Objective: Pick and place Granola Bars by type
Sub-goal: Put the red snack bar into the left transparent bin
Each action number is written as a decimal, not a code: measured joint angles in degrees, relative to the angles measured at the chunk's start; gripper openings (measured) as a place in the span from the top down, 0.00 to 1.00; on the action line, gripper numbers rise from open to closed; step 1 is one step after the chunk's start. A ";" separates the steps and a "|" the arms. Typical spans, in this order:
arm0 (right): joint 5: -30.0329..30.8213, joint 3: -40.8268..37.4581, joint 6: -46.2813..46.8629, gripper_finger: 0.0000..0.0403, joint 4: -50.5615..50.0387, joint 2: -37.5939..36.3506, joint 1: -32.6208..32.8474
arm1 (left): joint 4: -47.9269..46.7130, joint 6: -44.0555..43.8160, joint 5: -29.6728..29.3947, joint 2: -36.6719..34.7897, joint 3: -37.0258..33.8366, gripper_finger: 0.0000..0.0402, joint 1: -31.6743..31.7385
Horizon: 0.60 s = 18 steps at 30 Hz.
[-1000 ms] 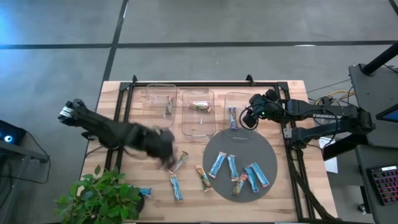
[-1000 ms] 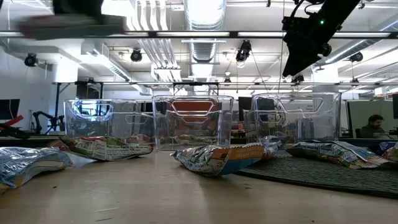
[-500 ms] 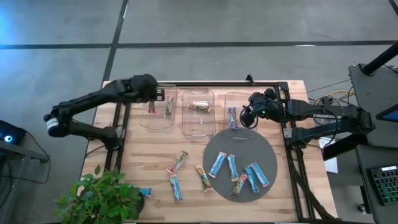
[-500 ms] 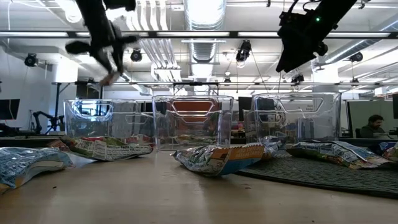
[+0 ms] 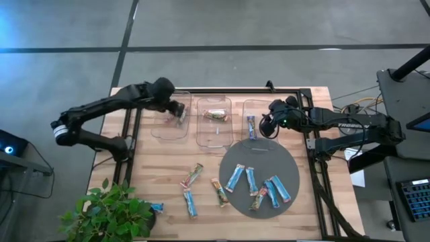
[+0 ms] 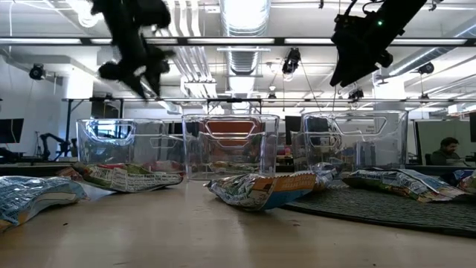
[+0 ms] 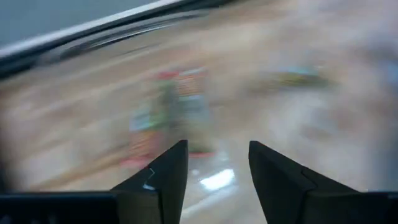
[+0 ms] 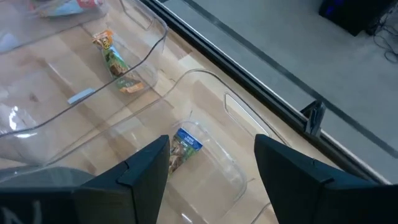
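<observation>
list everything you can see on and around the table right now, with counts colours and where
clear bins: 3, transparent, in a row along the table's far side
bars in bins: at least one in each bin; purple-blue one in the bin nearest the right arm
round mat: 1, dark grey, near-right part of the table
bars on mat: 5, mostly light blue, one tan
bars on bare wood: 4, tan and light blue, left of the mat, one by the plant
plant: 1, green, near-left corner
person: 1, seated far back in the room
left gripper: over the left bin, open, empty
right gripper: over the right bin, open, empty
</observation>
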 joint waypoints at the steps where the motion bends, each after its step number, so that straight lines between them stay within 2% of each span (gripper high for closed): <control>1: -0.25 0.00 -0.88 0.44 0.01 0.00 0.00 | 0.09 2.58 3.54 -0.82 1.59 0.62 -2.09; 3: -1.30 0.00 -2.72 0.44 0.06 0.00 0.00 | 0.64 5.08 9.16 -2.31 4.20 0.62 -7.77; 4: -1.36 0.00 -3.26 0.44 0.14 0.00 0.00 | 0.79 4.93 9.79 -2.68 5.21 0.62 -11.14; 5: -1.48 0.00 -3.53 0.44 0.18 0.00 0.00 | 0.79 4.15 8.82 -2.74 5.87 0.62 -14.84; 8: -1.48 0.00 -3.59 0.44 0.45 0.00 -0.02 | 0.37 -0.94 0.81 -2.03 6.06 0.62 -27.04; 12: -1.48 0.00 -3.67 0.44 0.67 0.00 0.00 | 0.30 -9.75 -8.76 3.15 4.38 0.62 -40.51; 15: -1.80 -0.02 -5.49 0.44 0.73 0.00 -0.02 | 2.02 -13.67 -12.22 7.89 3.46 0.62 -46.51; 18: -3.43 -0.11 -7.95 0.44 0.76 0.00 0.00 | 2.97 -14.39 -12.74 13.24 3.26 0.62 -50.05</control>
